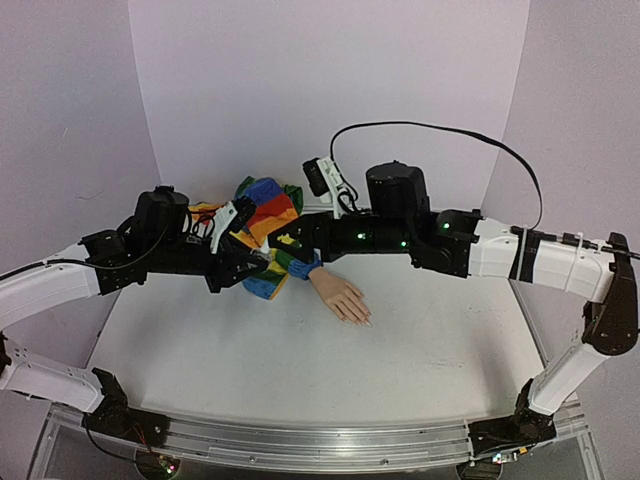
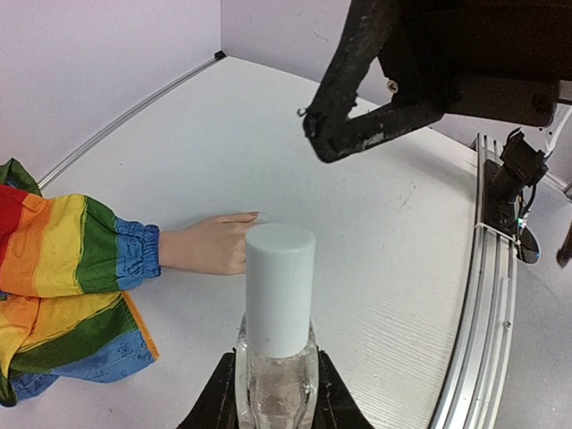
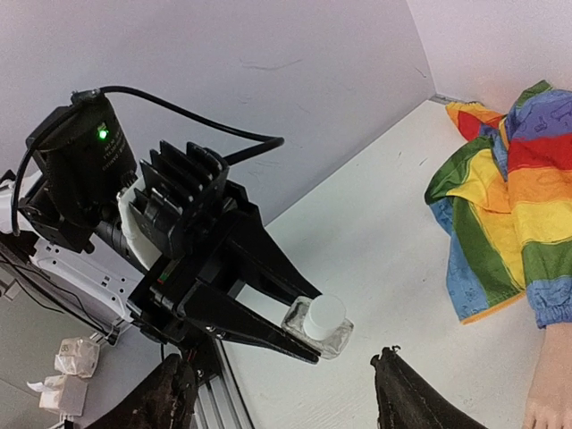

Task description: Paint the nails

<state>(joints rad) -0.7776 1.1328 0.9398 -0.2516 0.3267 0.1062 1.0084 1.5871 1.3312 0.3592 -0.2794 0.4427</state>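
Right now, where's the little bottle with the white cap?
In the left wrist view, the bottle sits pinched in the left gripper, just in front of the mannequin hand.

**COLOUR AND PATTERN REFERENCE**

From my remote station I read the mannequin hand (image 1: 340, 298) as plain peach. Its sleeve (image 2: 63, 259) carries broad stripes of red, orange, yellow, green and blue, and the blue is faintly printed. The bottle (image 2: 275, 389) is clear, under a matt white cap (image 2: 280, 290). The counter (image 2: 268, 152) is white with a fine grain. The walls (image 1: 330, 80) are pale lilac.
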